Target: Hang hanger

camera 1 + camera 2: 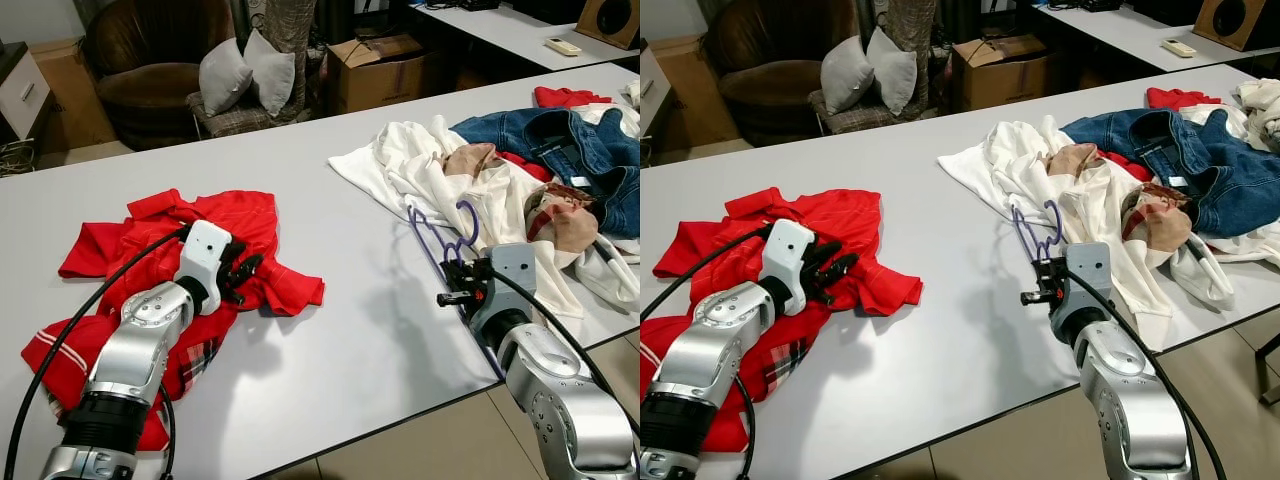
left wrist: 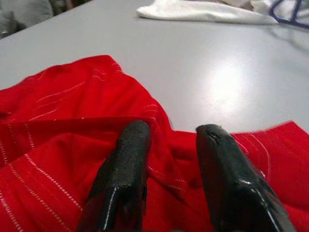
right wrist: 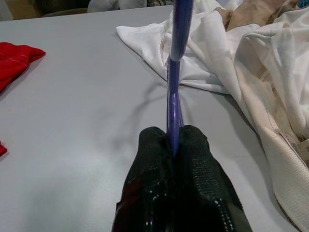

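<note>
A purple hanger [image 1: 447, 236] stands tilted above the grey table [image 1: 330, 330], beside a white garment [image 1: 420, 160]. My right gripper [image 3: 173, 133] is shut on the hanger's thin purple bar [image 3: 175, 63], near the table's front right edge [image 1: 1045, 272]. A crumpled red shirt [image 1: 225, 215] lies at the left of the table. My left gripper [image 1: 245, 270] rests on its right part, open, its two black fingers [image 2: 128, 159] apart with red cloth [image 2: 58, 125] under and between them.
Blue jeans [image 1: 570, 140] and more clothes are piled at the right end of the table. Bare grey tabletop lies between the red shirt and the white garment. Behind the table stand a brown armchair [image 1: 150, 70], grey pillows [image 1: 245, 70] and a cardboard box [image 1: 375, 70].
</note>
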`<state>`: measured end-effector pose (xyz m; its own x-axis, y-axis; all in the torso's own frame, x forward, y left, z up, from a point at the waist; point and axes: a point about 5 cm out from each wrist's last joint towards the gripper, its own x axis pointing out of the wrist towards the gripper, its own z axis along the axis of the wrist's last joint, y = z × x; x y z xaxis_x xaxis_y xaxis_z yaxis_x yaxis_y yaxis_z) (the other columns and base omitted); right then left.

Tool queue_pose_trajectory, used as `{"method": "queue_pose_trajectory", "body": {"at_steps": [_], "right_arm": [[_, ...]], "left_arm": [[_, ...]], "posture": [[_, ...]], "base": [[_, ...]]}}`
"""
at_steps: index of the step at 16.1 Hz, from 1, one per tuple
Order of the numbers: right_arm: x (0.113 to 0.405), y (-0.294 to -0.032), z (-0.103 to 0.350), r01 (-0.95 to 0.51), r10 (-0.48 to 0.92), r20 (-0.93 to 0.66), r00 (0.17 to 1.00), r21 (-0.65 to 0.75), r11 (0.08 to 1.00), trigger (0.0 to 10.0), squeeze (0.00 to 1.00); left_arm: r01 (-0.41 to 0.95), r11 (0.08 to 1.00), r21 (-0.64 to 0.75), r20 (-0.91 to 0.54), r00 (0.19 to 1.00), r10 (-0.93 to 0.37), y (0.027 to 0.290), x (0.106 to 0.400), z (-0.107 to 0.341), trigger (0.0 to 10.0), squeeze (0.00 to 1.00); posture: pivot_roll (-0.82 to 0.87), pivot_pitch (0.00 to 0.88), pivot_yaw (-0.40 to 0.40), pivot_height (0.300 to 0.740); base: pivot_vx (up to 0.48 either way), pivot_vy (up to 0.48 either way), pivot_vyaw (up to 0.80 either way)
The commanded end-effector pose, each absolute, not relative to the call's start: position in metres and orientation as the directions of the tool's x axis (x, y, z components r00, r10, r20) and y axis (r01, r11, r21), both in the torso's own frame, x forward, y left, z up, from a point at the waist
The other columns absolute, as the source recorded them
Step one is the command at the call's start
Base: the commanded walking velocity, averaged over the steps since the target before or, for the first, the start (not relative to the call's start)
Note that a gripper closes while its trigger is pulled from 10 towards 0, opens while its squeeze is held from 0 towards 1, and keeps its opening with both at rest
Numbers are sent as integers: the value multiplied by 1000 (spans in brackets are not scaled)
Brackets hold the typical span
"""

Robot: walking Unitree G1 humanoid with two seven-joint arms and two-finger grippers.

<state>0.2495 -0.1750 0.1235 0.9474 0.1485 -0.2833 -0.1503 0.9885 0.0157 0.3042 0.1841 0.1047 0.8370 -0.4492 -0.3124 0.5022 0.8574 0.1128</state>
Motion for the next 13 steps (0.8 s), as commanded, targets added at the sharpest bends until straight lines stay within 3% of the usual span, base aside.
{"method": "queue_pose_trajectory", "body": {"at_steps": [1,3,4,5,7,13], "right_arm": [[246,-174,109,-142,144,-349,926,31,989,10000,0],[248,-172,112,-155,152,-333,931,19,988,10000,0],[247,-170,112,-165,162,-330,930,21,986,10000,0],[247,-169,112,-167,164,-329,930,20,986,10000,0],[246,-167,112,-185,180,-320,930,16,983,10000,0],[246,-167,111,-185,175,-320,931,1,983,10000,0]], "left_arm": [[520,840,156,-379,817,-435,188,302,97,10000,0],[484,836,259,-401,841,-363,197,305,96,9765,0],[461,840,286,-393,856,-335,201,308,98,3412,0],[460,839,292,-393,857,-333,201,308,99,2667,0],[458,819,345,-387,865,-320,204,309,102,0,0],[458,821,342,-380,866,-324,205,307,102,0,0]], "posture": [[-144,0,100,740],[-142,0,100,740],[-138,0,100,740],[-137,0,100,740],[-135,0,100,740],[-128,0,98,740]], "base": [[0,0,0],[0,0,0],[0,0,0],[0,0,0],[0,0,0],[0,0,0]]}}
